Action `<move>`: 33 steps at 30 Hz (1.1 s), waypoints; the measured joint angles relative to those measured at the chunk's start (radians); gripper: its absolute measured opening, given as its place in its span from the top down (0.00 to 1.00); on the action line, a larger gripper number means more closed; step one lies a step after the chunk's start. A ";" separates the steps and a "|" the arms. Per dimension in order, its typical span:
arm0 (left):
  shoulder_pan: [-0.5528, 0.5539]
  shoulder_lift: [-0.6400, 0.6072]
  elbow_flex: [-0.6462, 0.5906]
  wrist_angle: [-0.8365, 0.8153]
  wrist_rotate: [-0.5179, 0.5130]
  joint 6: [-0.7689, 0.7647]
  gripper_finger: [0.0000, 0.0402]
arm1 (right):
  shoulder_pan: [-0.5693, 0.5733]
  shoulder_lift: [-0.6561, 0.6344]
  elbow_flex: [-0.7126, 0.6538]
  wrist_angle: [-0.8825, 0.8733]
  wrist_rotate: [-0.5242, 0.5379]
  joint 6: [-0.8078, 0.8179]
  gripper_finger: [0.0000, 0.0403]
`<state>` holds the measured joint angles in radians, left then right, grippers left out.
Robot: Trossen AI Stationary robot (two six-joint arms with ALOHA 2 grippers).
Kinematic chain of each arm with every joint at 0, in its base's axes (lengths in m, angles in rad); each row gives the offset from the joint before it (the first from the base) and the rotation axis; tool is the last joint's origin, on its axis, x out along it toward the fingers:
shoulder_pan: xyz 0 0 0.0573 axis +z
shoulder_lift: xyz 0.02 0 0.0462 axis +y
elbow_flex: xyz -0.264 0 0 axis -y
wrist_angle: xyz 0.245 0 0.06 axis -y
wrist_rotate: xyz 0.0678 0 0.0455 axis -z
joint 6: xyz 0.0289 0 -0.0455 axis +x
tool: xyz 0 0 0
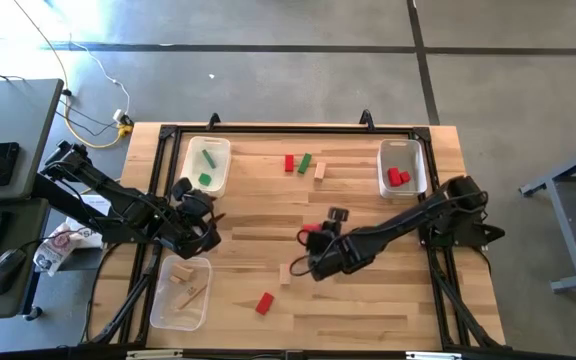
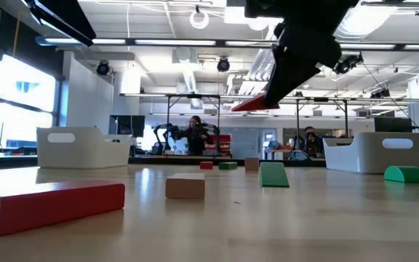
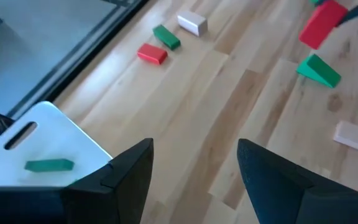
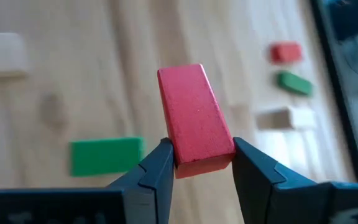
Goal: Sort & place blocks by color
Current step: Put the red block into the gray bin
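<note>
Above the middle of the table (image 1: 368,300), the right hand (image 4: 194,163) is raised clear of the wood and pinches a red block (image 4: 194,115) by its end, the fingers pressed against its two long sides. The block is a short bar, evenly painted, with crisp edges and a slightly dull finish; it sticks out tilted beyond the fingertips.

The left hand (image 3: 194,168) waits at the table's left side between two bins, its fingers spread with nothing between them.

Sorting appears partly done. The left far bin (image 1: 208,165) holds two green pieces, the left near bin (image 1: 180,292) holds some plain wood pieces, and the right far bin (image 1: 403,168) holds red ones (the count in each cannot be settled from above).

Left loose on the table:
- a red piece (image 1: 289,163), a green block (image 1: 305,163) and a plain block (image 1: 320,171) close together at the far middle;
- a red block (image 1: 264,303) near the front edge;
- a plain block (image 1: 285,274) just left of the right hand;
- a green wedge (image 3: 319,70) close by the right hand.

Judged from this, at least six loose pieces remain besides the bar in hand, whose likely destination is the right far bin.
</note>
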<state>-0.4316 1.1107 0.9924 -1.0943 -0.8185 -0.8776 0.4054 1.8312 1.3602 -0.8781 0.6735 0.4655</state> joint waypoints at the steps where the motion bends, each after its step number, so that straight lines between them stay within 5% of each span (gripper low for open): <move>1: 0.000 0.000 0.000 0.000 -0.009 0.000 0.46 | -0.006 -0.006 0.000 -0.031 0.009 0.029 0.71; 9: 0.014 0.000 0.000 0.007 -0.076 0.045 0.46 | -0.065 -0.027 0.000 -0.293 0.066 0.247 0.72; 21: 0.166 0.000 0.000 0.024 -0.038 0.165 0.46 | -0.170 -0.027 0.000 -0.691 0.104 0.608 0.72; 33: 0.227 0.000 0.000 0.025 -0.015 0.201 0.46 | -0.304 -0.087 0.000 -0.692 0.109 0.600 0.73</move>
<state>-0.2049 1.1107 0.9924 -1.0689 -0.8338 -0.6765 0.1015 1.7441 1.3602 -1.5700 0.7829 1.0659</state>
